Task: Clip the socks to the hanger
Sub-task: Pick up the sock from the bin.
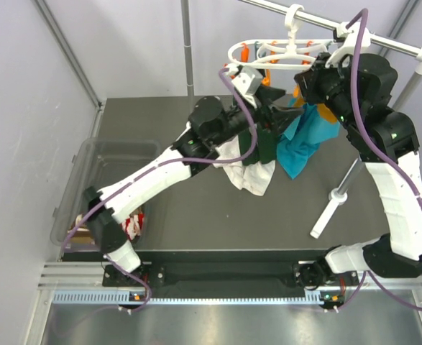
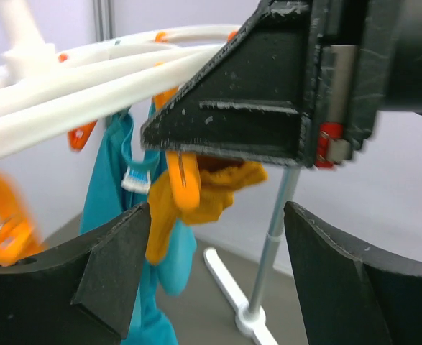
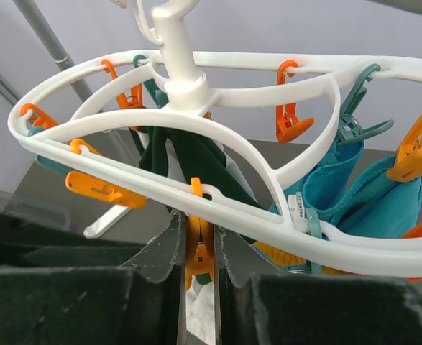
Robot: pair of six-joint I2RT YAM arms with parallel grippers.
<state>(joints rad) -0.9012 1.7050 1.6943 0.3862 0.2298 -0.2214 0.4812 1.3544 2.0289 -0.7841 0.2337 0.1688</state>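
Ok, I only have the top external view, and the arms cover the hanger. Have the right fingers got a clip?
Observer: Yes. The right wrist view shows the right fingers closed on an orange clip hanging from the near rim of the hanger.
Operator: Any sock at it?
Observer: The left wrist view shows a mustard sock bunched against the clip. Whether it's pinched, I can't tell.
Operator: And the left fingers?
Observer: The left fingers are wide apart, holding nothing.
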